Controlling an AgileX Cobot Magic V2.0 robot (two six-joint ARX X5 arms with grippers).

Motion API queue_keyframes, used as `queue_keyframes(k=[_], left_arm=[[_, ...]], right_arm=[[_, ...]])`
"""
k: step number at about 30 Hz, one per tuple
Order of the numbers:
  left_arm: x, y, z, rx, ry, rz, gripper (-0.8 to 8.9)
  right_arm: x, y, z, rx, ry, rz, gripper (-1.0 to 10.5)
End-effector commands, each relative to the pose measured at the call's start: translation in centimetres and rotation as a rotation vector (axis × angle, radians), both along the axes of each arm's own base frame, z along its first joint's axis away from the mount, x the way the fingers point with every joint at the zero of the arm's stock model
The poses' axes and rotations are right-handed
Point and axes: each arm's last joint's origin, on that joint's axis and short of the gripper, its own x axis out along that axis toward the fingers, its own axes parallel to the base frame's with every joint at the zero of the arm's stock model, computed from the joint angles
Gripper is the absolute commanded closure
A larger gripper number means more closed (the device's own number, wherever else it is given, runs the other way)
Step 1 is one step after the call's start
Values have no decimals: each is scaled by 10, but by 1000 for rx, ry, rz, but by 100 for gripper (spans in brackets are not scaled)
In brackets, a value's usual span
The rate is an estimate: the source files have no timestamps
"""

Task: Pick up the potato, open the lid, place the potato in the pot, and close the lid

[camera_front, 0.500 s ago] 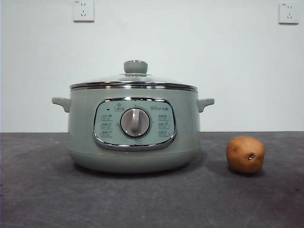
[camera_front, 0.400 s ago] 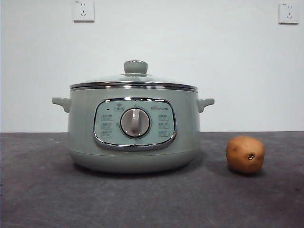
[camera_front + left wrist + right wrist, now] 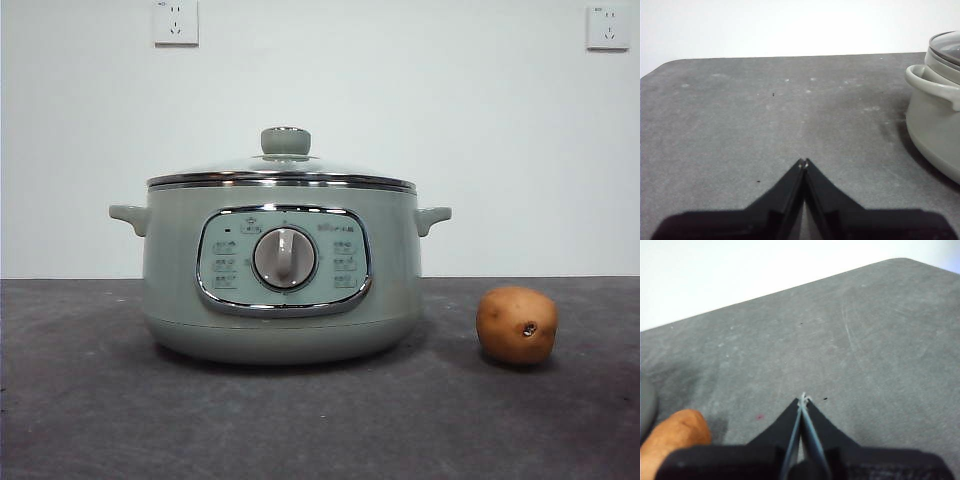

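Two grippers report to me, and both have jaws pressed together at the tips, grasping nothing.

Left gripper (image 3: 804, 162): clenched, poised over bare grey table (image 3: 765, 120). In my left wrist feed the pot (image 3: 935, 135) sits near it with one side handle (image 3: 932, 85) in sight, apart from the jaws.

Front feed, left to right:
1. Pot (image 3: 280, 265) stands on the table (image 3: 90, 400), slightly left of centre. Control panel (image 3: 283, 261) faces me; the dial (image 3: 285, 258) pointer reads 6 o'clock.
2. Lid (image 3: 282, 175) is seated on the pot rim, knob (image 3: 286, 141) at 12 o'clock of the dial.
3. Potato (image 3: 516, 325) rests on the table at 3 o'clock of the pot, clear of its wall, dark eye spot facing me.
4. Wall sockets (image 3: 176, 22) occupy both top corners of the wall.

Right gripper (image 3: 803, 400): clenched, above the table. In my right wrist feed the potato (image 3: 672, 437) lies just beside it, not between the jaws.
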Motion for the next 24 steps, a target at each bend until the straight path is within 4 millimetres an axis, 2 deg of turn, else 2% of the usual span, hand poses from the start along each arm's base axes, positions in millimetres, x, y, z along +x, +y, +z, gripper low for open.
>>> queue_keyframes(k=[1,10,15,17,21,24], left_arm=[[0,0,1,1,-3,-12,816],[-1,-4,19,-38,39,-134,813],[1,-7,38,-57,37,-240,803],[2,-8,48,-65,36,-274,745],[6,-9,64,-126,53,-305,537],[11,-10,74,-153,73,-321,443]], right_arm=[[0,1,0,61,-9,27,955],[-3,6,18,124,-45,170,933],[-4,6,35,124,-65,187,679],[-4,6,43,125,-58,193,652],[-3,7,58,137,-21,231,652],[0,8,69,148,26,246,561]])
